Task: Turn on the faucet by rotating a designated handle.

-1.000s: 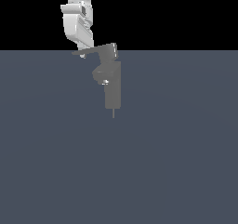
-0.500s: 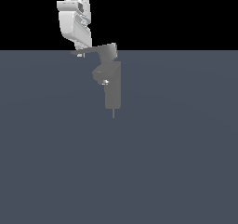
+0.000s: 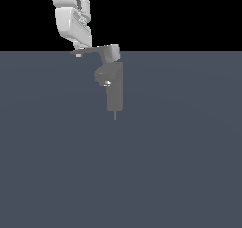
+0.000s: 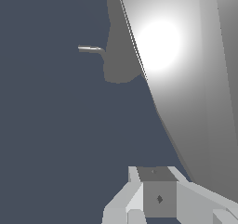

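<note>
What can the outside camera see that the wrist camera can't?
Only the exterior view shows the whole faucet standing upright, its spout glint, and the white arm coming down onto the tip of the handle. Only the wrist view shows the handle's flat grey face close up, filling much of the picture with a bright glare, and a thin bent rod. Both show the handle and the dark blue-grey floor.

The arm (image 3: 72,21) was glossy white, built of rounded, bulging segments with darker grey recesses. Its gripper (image 4: 158,197) showed pale grey angular blocks, one face bearing a small dark diamond-shaped mark.
</note>
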Controlling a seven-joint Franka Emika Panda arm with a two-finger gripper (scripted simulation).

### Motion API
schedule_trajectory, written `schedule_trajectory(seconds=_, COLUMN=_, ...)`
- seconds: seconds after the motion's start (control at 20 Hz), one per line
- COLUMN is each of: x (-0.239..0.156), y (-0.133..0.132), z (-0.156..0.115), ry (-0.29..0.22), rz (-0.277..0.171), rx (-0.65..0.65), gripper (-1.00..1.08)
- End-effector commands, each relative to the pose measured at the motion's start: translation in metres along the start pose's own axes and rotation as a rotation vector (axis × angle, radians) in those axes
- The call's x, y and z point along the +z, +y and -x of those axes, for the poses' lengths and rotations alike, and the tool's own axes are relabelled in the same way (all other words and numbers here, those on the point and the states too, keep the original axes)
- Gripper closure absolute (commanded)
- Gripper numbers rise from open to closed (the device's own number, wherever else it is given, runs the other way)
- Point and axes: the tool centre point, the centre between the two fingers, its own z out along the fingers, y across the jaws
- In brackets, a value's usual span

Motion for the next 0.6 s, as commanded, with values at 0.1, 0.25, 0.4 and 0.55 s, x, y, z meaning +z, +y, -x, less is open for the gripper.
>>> schedule_trajectory(seconds=0.1, x=0.000, y=0.013, z=-0.001, ry=0.002, rz=0.004, rx=0.001, gripper=1.08)
schedule_trajectory(seconds=0.25, x=0.000, y=0.021, z=0.000, ry=0.002, rz=0.004, rx=0.001, gripper=1.08)
schedule_trajectory(seconds=0.4, x=0.000, y=0.029, z=0.000, ry=0.002, rz=0.004, rx=0.001, gripper=1.08)
schedule_trajectory(seconds=0.55, x=-0.001, y=0.037, z=0.000, ry=0.002, rz=0.004, rx=0.001, gripper=1.08)
